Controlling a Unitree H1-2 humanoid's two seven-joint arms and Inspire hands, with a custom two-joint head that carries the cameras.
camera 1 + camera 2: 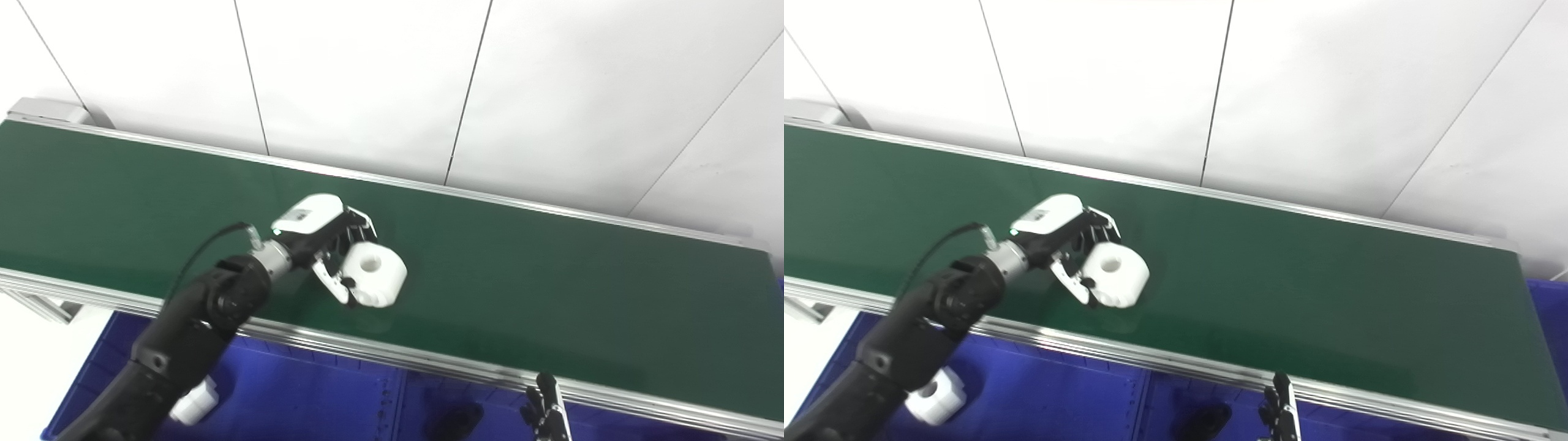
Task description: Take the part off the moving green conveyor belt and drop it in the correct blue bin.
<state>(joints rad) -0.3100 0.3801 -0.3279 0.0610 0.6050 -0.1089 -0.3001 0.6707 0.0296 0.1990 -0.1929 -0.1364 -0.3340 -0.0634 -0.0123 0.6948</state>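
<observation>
A white cylindrical part (375,274) with a hole in its top is over the green conveyor belt (551,294), near its front edge. My left hand (318,236) reaches over the belt from the lower left. Its fingers and thumb are closed around the part's left side. The part also shows in the right eye view (1116,274). Only the dark fingertips of my right hand (547,413) show at the bottom edge, below the belt's front rail. Blue bins (306,398) lie below the belt in front.
A second white part (196,401) lies in the left blue bin beside my left forearm. A dark object (456,422) lies in the bin right of the divider. The belt's aluminium rail (429,364) separates belt and bins. White wall panels stand behind.
</observation>
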